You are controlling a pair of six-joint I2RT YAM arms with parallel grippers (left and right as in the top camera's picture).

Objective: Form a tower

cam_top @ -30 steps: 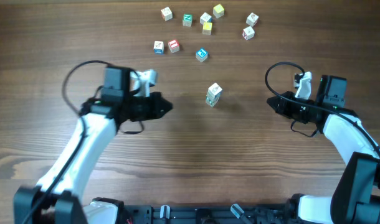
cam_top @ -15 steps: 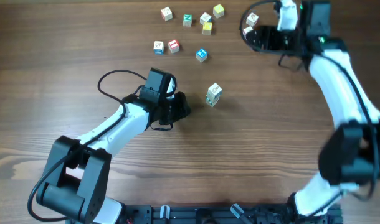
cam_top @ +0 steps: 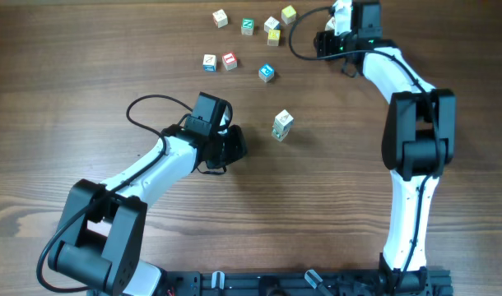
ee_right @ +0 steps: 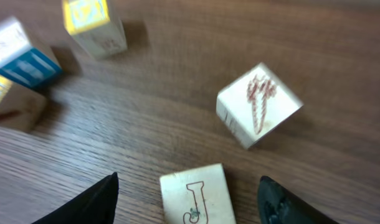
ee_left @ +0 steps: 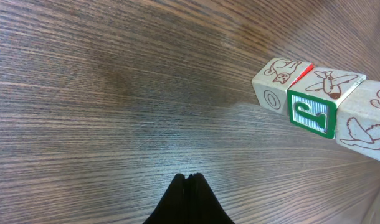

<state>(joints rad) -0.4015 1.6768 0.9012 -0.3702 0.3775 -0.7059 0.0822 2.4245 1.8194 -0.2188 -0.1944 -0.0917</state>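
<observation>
The tower (cam_top: 282, 125) stands mid-table as a narrow stack of white letter cubes. In the left wrist view the tower (ee_left: 318, 102) shows at the upper right, a green-marked cube in its middle. My left gripper (cam_top: 239, 145) is shut and empty, just left of the stack and apart from it; its tips (ee_left: 190, 179) meet over bare wood. My right gripper (cam_top: 323, 41) is at the far cubes. In its wrist view it (ee_right: 189, 180) stands open around a loose J cube (ee_right: 196, 199), with gaps on both sides. A cube with a red drawing (ee_right: 258, 106) lies just beyond.
Several loose letter cubes lie along the far edge: a white one (cam_top: 220, 17), a green one (cam_top: 248, 25), a yellow one (cam_top: 273, 36), a red one (cam_top: 230, 59) and a blue one (cam_top: 267, 73). The right wrist view shows a yellow-topped cube (ee_right: 93, 22) and a blue one (ee_right: 22, 59).
My right arm swung from the table's right side up to the far cubes and its gripper opened around the J cube. My left gripper moved close to the tower, then held still, shut.
</observation>
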